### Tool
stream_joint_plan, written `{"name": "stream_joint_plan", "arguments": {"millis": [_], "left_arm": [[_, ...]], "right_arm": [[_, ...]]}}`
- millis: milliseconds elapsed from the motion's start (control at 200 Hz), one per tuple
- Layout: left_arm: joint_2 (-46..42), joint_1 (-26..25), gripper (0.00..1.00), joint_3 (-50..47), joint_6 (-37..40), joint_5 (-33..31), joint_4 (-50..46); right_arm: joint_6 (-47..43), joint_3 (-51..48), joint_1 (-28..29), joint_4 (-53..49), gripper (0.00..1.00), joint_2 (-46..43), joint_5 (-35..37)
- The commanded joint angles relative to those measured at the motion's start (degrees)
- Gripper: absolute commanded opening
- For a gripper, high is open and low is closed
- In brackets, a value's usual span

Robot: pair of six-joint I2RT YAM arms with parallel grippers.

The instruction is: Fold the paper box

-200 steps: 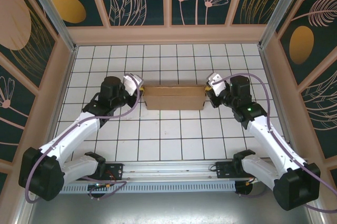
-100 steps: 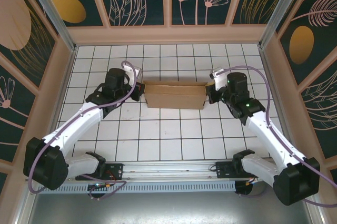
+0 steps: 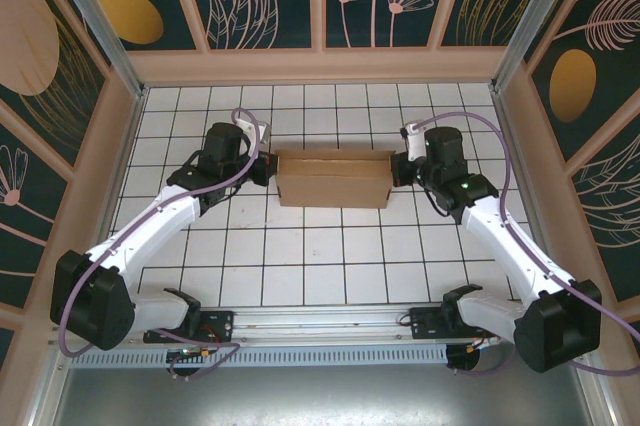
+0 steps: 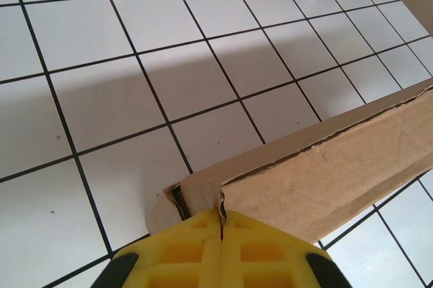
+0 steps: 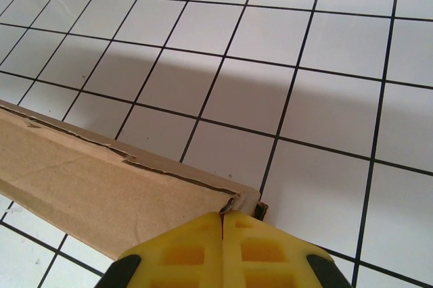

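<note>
**Jaws closed at both ends of the paper box (image 3: 332, 178)**

The paper box lies on the white tiled counter (image 3: 300, 256), directly between the two sets of jaws, with its long side running from one set to the other. From above it reads as a shallow brown cardboard rectangle. The left jaws, at the tip of the left arm (image 3: 160, 221), meet its left end. The right jaws, at the tip of the right arm (image 3: 505, 241), meet its right end.

In the left wrist view the yellow pads (image 4: 193, 254) are pressed flat together, with only a thin seam between them. The box's corner is right at their tips, and its wall (image 4: 338, 166) runs away ahead and to the right.

In the right wrist view the yellow pads (image 5: 260, 254) are likewise closed on each other. The box's other end corner is right at their tips, and its wall (image 5: 101, 173) stretches ahead and to the left, with a ragged, notched upper edge. At neither end can I tell whether the tips press on the cardboard or sit just clear of it.
</note>
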Motion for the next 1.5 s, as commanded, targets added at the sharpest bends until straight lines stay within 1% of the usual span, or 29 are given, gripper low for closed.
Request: {"name": "stream_joint_plan", "arguments": {"millis": [0, 205, 445, 721, 811, 916, 976, 1061, 1161, 1266, 1356, 1416, 1491], "left_arm": [[1.4, -1.5, 0.00, -1.8, -0.6, 3.3, -1.9], [1.0, -1.5, 0.00, -4.0, -0.3, 3.1, -1.6], [0.8, -1.5, 0.00, -5.2, -1.0, 2.7, -1.3], [-0.2, -1.6, 0.00, -9.8, -4.4, 1.5, 1.5], [-0.2, -1.6, 0.00, -10.5, -4.8, 1.3, 1.8], [0.1, -1.8, 0.00, -10.1, -4.3, 0.9, 1.1], [0.1, -2.0, 0.00, -9.9, -4.0, 0.7, 0.8], [0.3, -2.2, 0.00, -9.3, -3.3, 0.4, 0.1], [1.0, -2.6, 0.00, -8.6, -2.4, 0.4, -0.8], [1.9, -3.1, 0.00, -7.8, -1.6, -0.2, -1.8], [2.0, -3.2, 0.00, -7.6, -1.1, -0.8, -2.3], [1.8, -3.2, 0.00, -7.7, -0.9, -1.3, -2.3], [1.5, -3.2, 0.00, -7.9, -0.8, -1.8, -2.4]], "right_arm": [[0.3, -1.2, 1.3, 1.0, 0.00, 0.3, -0.7], [-1.3, -4.3, 1.3, 3.2, 0.00, -1.0, 0.2], [-1.0, -7.8, 1.4, 6.1, 0.00, -3.6, 1.2], [2.3, -17.2, 1.5, 13.4, 0.00, -9.7, 2.3], [2.8, -18.9, 1.5, 14.7, 0.00, -10.9, 2.6], [2.1, -17.8, 1.5, 14.1, 0.10, -11.7, 1.9], [1.7, -16.5, 1.4, 14.0, 0.20, -12.8, 1.5], [1.8, -14.4, 1.1, 14.2, 0.33, -14.2, -2.0], [2.1, -11.7, 0.8, 14.3, 0.42, -15.2, -6.5], [3.0, -9.9, -0.4, 15.0, 0.48, -15.9, -10.6], [5.3, -9.1, -2.6, 16.1, 0.49, -15.3, -12.5], [6.8, -8.8, -3.6, 16.4, 0.49, -14.4, -10.8], [8.1, -8.3, -4.4, 15.8, 0.47, -12.8, -5.8]]}}
